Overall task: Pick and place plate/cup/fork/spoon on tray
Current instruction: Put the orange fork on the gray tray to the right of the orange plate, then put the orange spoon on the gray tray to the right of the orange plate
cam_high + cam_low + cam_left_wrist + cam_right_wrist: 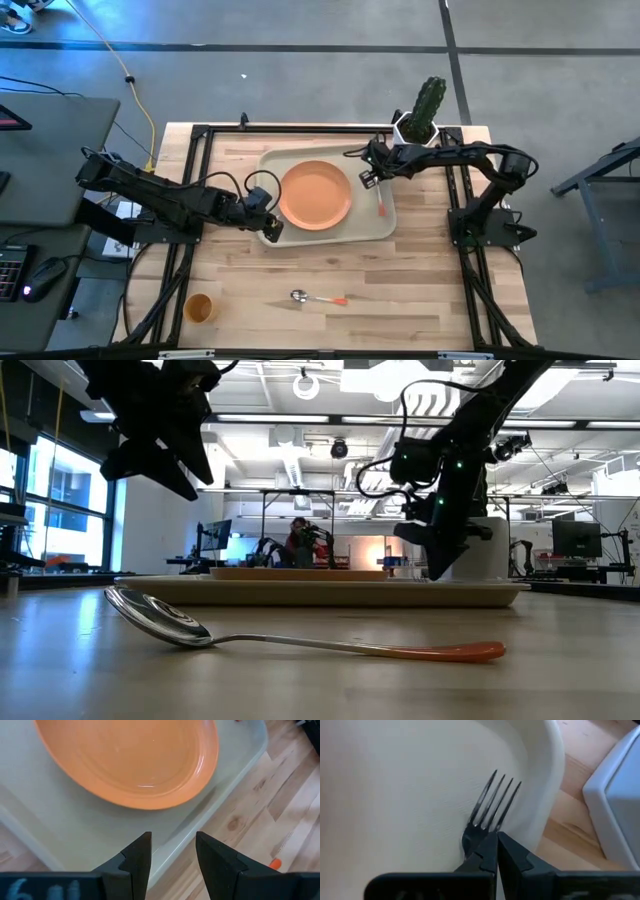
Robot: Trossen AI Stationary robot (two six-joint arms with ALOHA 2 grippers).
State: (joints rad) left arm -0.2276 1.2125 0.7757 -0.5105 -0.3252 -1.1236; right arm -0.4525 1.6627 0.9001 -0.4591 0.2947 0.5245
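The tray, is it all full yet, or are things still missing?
Not yet. The plate already sits on the tray. The right end effector is shut on the fork, over the tray. The spoon and cup still wait on the table. The left end effector is open, empty.

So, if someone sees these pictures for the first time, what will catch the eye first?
Probably the orange plate, lying in the middle of the cream tray, with the left gripper open over the tray's near left corner. Next, the right gripper above the tray's right side, shut on the fork, whose tines point at the rim. The spoon and cup wait on the bare wood in front.
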